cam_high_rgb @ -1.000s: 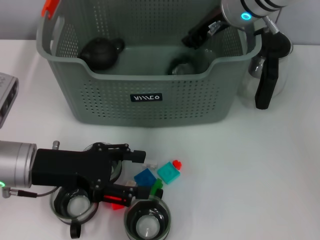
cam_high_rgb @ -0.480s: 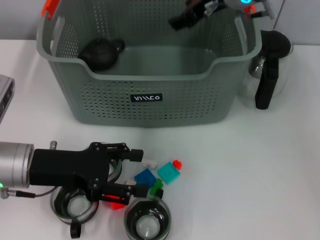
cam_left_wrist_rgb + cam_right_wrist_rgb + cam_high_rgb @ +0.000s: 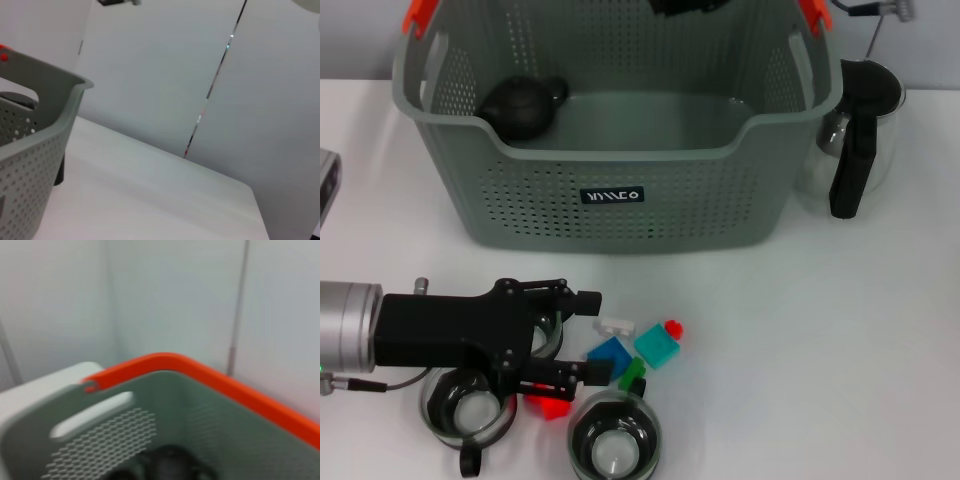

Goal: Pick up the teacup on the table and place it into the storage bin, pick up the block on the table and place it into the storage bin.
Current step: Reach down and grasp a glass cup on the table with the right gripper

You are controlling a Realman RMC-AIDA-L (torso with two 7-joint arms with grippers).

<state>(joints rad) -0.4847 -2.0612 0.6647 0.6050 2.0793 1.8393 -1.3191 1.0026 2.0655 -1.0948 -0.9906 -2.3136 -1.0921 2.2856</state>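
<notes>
- Head view: the grey-green bin [image 3: 620,215] stands at the back of the white table [image 3: 840,340], a dark teapot [image 3: 520,105] inside it. The left gripper [image 3: 585,335], fingers spread, lies low over the blocks [image 3: 655,347] and beside the glass teacups [image 3: 613,437], grasping nothing. The right gripper [image 3: 688,6] sits at the top edge above the bin; its grip cannot be told.
- Left wrist view: the bin's corner [image 3: 35,150] beside bare table.
- Right wrist view: the bin's orange-edged rim [image 3: 210,377], something dark inside.
</notes>
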